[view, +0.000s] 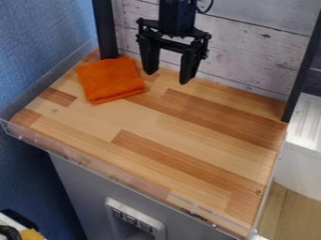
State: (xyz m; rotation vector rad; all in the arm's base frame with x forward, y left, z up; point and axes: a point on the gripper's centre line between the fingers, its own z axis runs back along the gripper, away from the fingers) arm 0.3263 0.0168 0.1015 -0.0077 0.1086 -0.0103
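The black gripper (167, 77) hangs at the top centre, over the back part of the wooden surface, its two fingers spread apart with nothing between them. A folded orange cloth (111, 80) lies flat at the back left of the surface, just left of the gripper and below its fingertips. The gripper's left finger is the one nearest the cloth's right edge, and a gap shows between them.
The wooden surface (188, 126) has a low clear rim (113, 174) along its front and left. Black posts (105, 29) stand at the back left and back right, before a whitewashed plank wall (251, 40). A white ridged object (305, 126) stands beyond the right edge.
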